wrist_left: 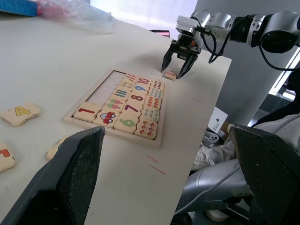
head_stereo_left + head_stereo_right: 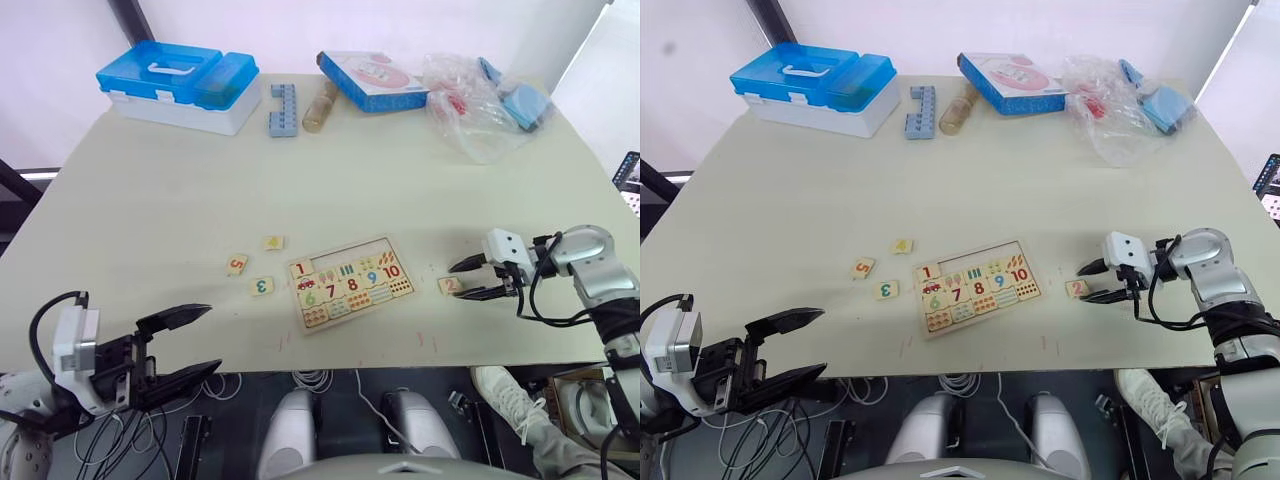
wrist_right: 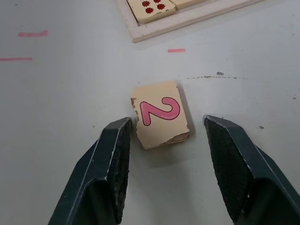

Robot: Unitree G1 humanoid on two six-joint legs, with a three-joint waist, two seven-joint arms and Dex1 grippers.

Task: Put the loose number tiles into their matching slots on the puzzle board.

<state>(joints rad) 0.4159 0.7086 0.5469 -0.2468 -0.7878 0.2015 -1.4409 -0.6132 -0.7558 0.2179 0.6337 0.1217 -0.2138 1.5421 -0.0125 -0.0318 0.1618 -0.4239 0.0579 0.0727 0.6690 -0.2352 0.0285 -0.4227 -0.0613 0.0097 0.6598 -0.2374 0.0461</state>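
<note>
Pale table [image 2: 200, 190] carries the flat rectangular wooden puzzle board [image 2: 350, 283], lying slightly askew; right hand [image 3: 165, 136] reaches low toward it, fingers spread wide around the untouched small wooden red-2 tile [image 3: 161, 114]; left hand [image 2: 185, 345] hangs open off the table's near edge

Small pale wooden square tile with pink-red digit 2 [image 3: 161, 114] lies flat on pale grey-cream tabletop [image 3: 56, 103], chipped along near edge and left corner. Right gripper [image 3: 165, 140] open, two black fingers [image 3: 110, 173] flanking tile's near end; left finger tip just beside tile corner, right finger apart from tile. Corner of pale wooden puzzle board with raised rim [image 3: 187, 18] beyond tile, well apart; one piece with red dots seated inside. Short red marks on tabletop [image 3: 176, 50] near board.
</note>
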